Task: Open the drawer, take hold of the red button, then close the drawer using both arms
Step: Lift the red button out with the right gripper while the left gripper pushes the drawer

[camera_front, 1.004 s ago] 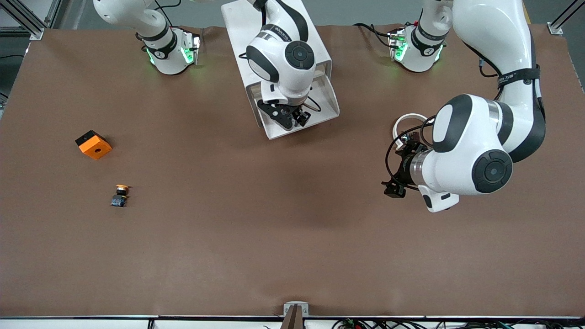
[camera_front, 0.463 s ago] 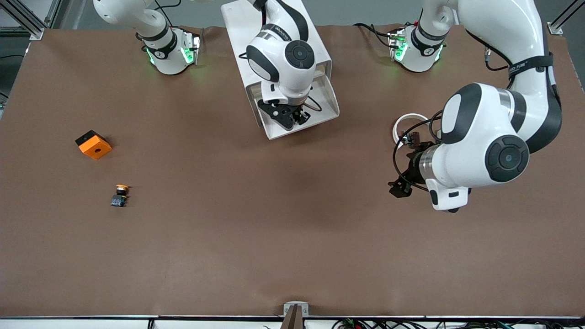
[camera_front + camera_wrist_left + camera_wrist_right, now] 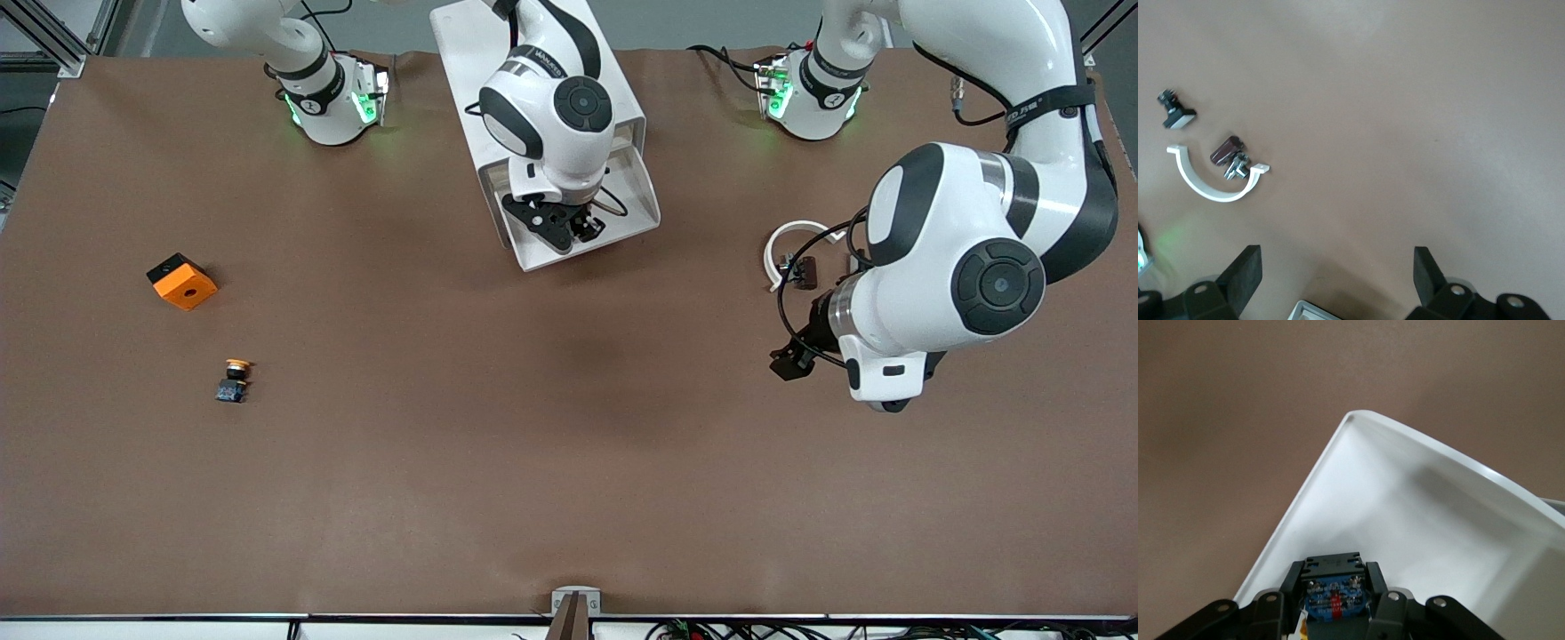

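The white cabinet [image 3: 498, 53] stands between the arms' bases, and its drawer [image 3: 642, 200] is pulled open toward the front camera. My right gripper [image 3: 569, 227] is over the open drawer, shut on the button's black-and-blue body [image 3: 1335, 587]. A red mark shows on that body, but the cap is hidden by the fingers [image 3: 1386, 603]. The drawer's white floor and rim [image 3: 1418, 513] fill the lower right of the right wrist view. My left gripper [image 3: 796, 357] is open and empty, high over bare table toward the left arm's end, its fingers [image 3: 1245, 273] wide apart.
A white half ring [image 3: 791, 238] and small dark parts [image 3: 805, 271] lie beside the left gripper; the left wrist view shows the ring [image 3: 1211, 187] too. An orange cube [image 3: 182, 281] and a yellow-capped button [image 3: 234, 380] lie toward the right arm's end.
The left arm has swung toward its own end of the table, carrying its open gripper away from the middle. The right gripper has stayed over the open drawer with the button.
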Motion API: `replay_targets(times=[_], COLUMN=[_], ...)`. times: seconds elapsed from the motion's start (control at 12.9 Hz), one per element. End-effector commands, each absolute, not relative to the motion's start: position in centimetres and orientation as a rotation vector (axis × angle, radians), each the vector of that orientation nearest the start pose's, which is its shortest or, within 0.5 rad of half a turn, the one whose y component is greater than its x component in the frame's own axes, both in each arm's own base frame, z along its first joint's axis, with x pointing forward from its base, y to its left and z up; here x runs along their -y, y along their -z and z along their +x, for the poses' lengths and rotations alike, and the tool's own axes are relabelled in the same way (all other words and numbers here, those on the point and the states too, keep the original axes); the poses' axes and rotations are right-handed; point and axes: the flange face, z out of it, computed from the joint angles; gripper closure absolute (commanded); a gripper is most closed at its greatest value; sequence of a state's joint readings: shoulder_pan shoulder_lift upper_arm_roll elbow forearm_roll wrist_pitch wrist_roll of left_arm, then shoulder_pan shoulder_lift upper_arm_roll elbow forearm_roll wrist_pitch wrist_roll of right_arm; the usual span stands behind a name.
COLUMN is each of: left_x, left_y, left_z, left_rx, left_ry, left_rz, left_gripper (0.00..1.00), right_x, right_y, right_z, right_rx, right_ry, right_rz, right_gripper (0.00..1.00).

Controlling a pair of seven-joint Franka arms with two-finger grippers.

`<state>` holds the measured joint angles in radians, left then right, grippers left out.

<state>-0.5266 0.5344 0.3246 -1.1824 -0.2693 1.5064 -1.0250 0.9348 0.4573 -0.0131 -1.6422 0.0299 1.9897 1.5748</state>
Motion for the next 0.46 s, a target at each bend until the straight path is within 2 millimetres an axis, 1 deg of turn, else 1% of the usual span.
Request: replay_targets(times=[0.0,0.08,0.15,0.23,0.31,0.39], left_x=[22.1,22.6,23.7,24.0,25.0,25.4], left_y=[-48.7,-48.7,-48.5,-48.6,-48.3,-47.7], left_z=[65.0,64.9,64.6,64.4,64.2,64.1], left_rx=[0.993,0.903,0.802,0.741,0.703,0.695], left_ry=[-0.258,-0.245,-0.212,-0.192,-0.182,-0.171], left_rz=[-2.970,-3.009,-3.027,-3.031,-3.044,-3.055], left_gripper=[0.00,0.00,0.00,0.00,0.00,0.00], right_x=[-52.4,-51.5,-50.1,-48.5,-46.3,-44.0], right_y=[-38.1,-39.5,-40.6,-41.9,-42.5,-43.2], right_z=[43.1,44.9,46.5,47.8,49.1,50.7], right_rx=[-1.055,-1.069,-1.066,-1.011,-0.937,-0.869], right_ry=[-0.174,-0.172,-0.166,-0.173,-0.189,-0.184], right_rz=[-2.952,-2.915,-2.903,-2.927,-2.967,-2.999], right_gripper=[1.00,1.00,1.00,1.00,1.00,1.00])
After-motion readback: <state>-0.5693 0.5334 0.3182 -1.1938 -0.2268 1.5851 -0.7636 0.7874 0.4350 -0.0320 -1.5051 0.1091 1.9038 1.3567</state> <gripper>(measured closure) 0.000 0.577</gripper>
